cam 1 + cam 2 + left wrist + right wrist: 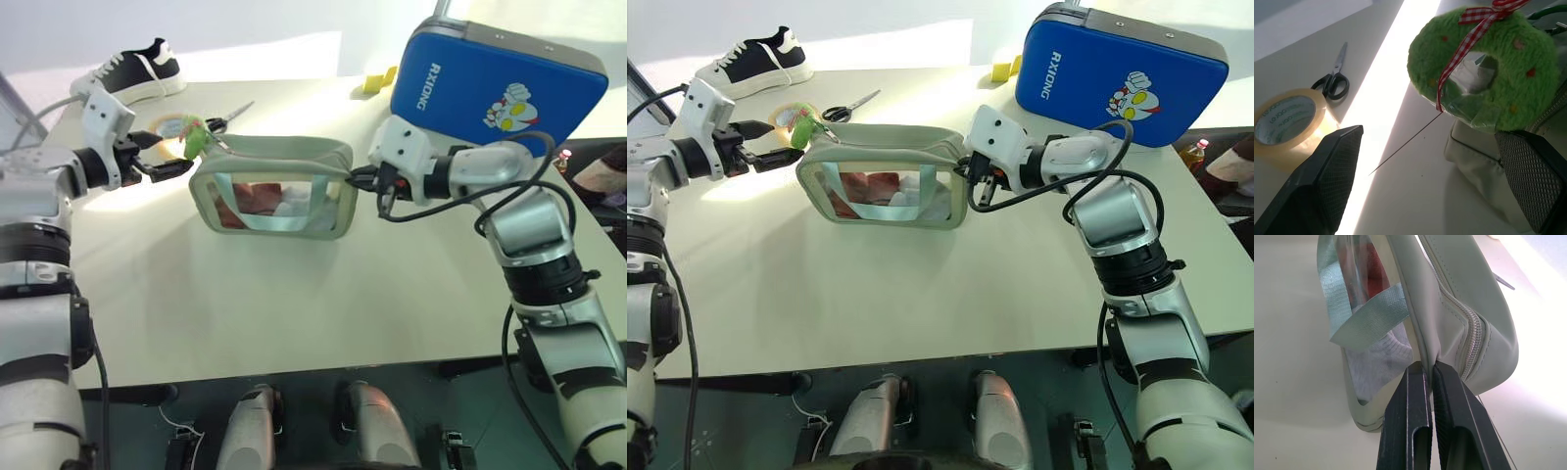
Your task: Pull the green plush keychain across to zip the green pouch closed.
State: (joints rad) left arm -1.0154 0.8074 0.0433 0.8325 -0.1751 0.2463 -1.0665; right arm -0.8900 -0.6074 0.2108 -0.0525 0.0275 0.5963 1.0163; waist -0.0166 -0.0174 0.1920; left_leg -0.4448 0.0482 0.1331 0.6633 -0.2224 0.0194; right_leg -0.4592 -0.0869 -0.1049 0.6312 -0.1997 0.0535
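Black fingers (1420, 416) of your right gripper (361, 178) fill the near view, pinched tight on a fold of fabric at the end of the green pouch (274, 186). That hold anchors the pouch on the table (294, 313).

Your left gripper (168, 163) stands wide, holding nothing. Its two pads (1327, 171) are still short of the green plush keychain (1484, 63), which is off to one side. The keychain sits at the pouch's opposite end, the one towards your left arm, hanging off the zipper pull with a red checked ribbon (1469, 29) through it.

Also on the table, beyond the keychain: roll of clear tape (1286, 120), scissors (1334, 81). Further back, a shoe (132, 70) and a blue case (495, 88).

Step in hand, as you'd judge it: close on the keychain, then draw it across towards the right gripper.

Risks from here:
- Plush is soft and squashy. Grip only the fuzz or the ribbon and it may slip out or stretch before the slider moves.
- Closing too deep could catch the pouch fabric under the charm and jam the zip.
- Right hold is on a thin fold. A hard pull may drag it loose, and the pouch then slides instead of zipping.
- Pulling upward rather than along the zip line could lift that end and stall the slider.
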